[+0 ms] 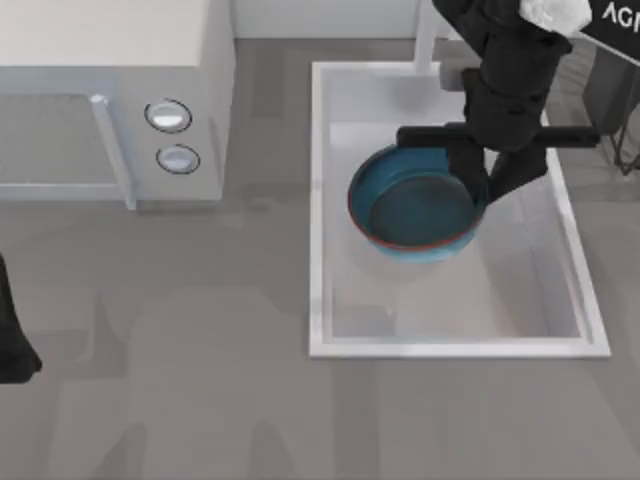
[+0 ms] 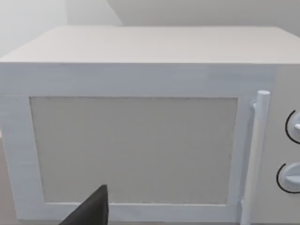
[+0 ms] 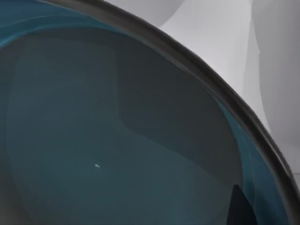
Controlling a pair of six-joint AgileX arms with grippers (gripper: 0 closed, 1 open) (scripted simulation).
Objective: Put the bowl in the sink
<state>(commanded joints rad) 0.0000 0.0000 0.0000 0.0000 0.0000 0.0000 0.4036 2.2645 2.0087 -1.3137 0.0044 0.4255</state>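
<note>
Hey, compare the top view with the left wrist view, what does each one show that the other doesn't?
Top view alone: the right gripper at the bowl rim, the bowl within the sink outline, and the left arm parked at the left edge. Left wrist view alone: the microwave door face-on, with its upright handle. Both share the microwave and its two round knobs.

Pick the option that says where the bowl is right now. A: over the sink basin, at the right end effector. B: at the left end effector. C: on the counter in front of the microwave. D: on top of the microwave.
A: in the top view the bowl sits within the sink rim's outline, with the right end effector at its edge.
</note>
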